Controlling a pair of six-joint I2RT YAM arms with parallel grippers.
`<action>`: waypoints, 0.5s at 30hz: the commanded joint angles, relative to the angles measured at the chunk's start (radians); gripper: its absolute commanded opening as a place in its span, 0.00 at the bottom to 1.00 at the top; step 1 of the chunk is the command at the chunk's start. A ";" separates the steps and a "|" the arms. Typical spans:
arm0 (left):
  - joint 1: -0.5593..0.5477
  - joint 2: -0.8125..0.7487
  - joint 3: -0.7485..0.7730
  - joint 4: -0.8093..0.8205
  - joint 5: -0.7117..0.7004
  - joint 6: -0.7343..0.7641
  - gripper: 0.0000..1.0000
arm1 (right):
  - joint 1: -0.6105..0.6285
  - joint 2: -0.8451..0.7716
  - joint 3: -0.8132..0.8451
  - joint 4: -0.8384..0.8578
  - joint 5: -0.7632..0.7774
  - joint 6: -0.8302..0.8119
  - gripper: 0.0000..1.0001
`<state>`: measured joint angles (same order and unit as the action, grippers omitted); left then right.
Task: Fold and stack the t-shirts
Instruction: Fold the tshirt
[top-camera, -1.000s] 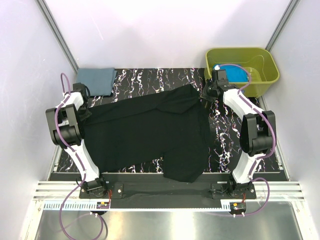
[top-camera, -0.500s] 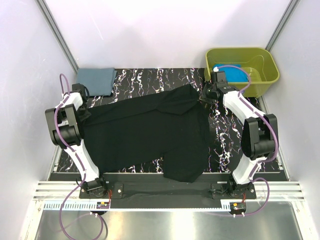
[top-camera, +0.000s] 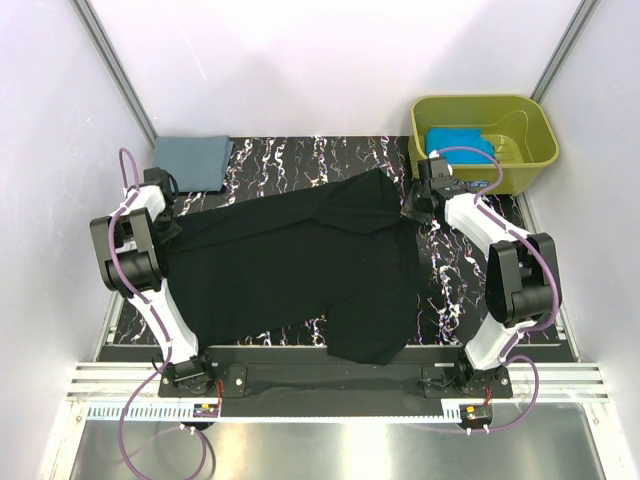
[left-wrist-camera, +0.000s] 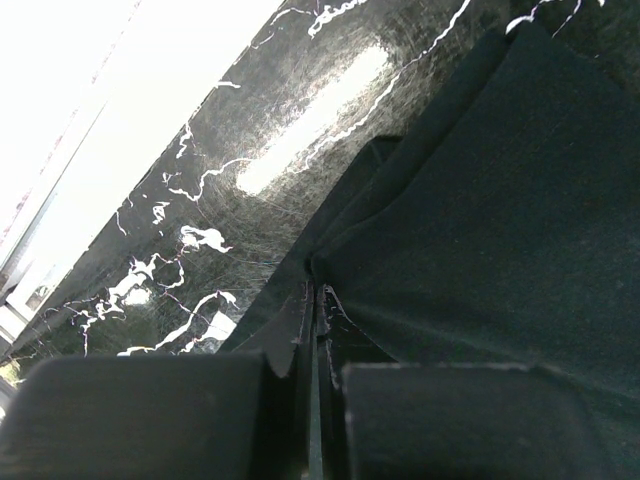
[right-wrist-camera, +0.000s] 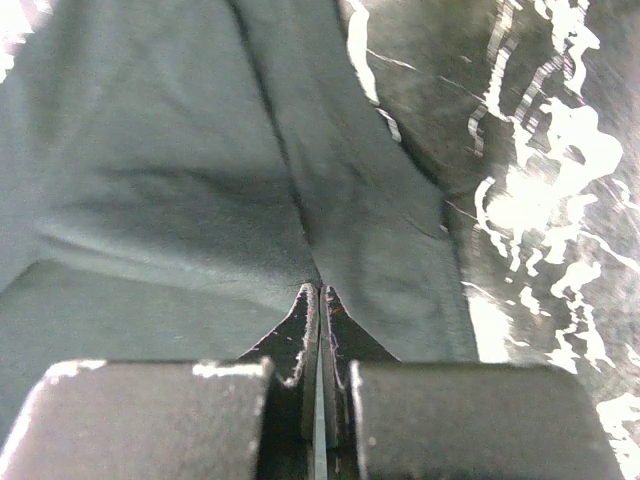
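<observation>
Slate grey-blue t-shirt (top-camera: 192, 160): folded into a flat rectangle at the far left corner of the bench (top-camera: 300, 160), lying apart from the other garments. Left hand (left-wrist-camera: 312, 308): fingers pressed together on a pinch of cloth at the left edge of the black t-shirt (top-camera: 290, 265), low against the marbled surface, with a bright glare on the bare bench just beyond the shirt's edge. Black t-shirt: the largest item, spread across the middle of the bench from the left arm to the right arm, with one layer folded over another along a diagonal line and a lower right portion reaching the near edge of the bench. Right hand (right-wrist-camera: 318, 300): fingers closed tight on a raised ridge of the black t-shirt at its far right corner, with white-veined bench showing beside the cloth. Bright turquoise-blue t-shirt (top-camera: 460, 140): bundled inside the olive-green tub (top-camera: 520, 130), toward its left side. Tub: stands at the far right corner, just beyond the right hand.
</observation>
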<state>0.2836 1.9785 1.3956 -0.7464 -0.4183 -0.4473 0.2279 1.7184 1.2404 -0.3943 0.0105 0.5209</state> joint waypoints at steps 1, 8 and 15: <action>0.012 -0.024 -0.018 0.004 -0.010 -0.002 0.07 | 0.007 -0.016 -0.018 0.034 0.100 -0.016 0.00; 0.032 -0.191 -0.066 -0.011 0.021 -0.088 0.55 | 0.007 0.066 0.060 0.040 0.114 -0.111 0.01; 0.032 -0.293 -0.032 0.016 0.035 -0.114 0.47 | 0.007 0.089 0.082 0.040 0.082 -0.121 0.04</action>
<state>0.3153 1.7378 1.3354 -0.7639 -0.4095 -0.5308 0.2291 1.8156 1.2881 -0.3805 0.0708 0.4255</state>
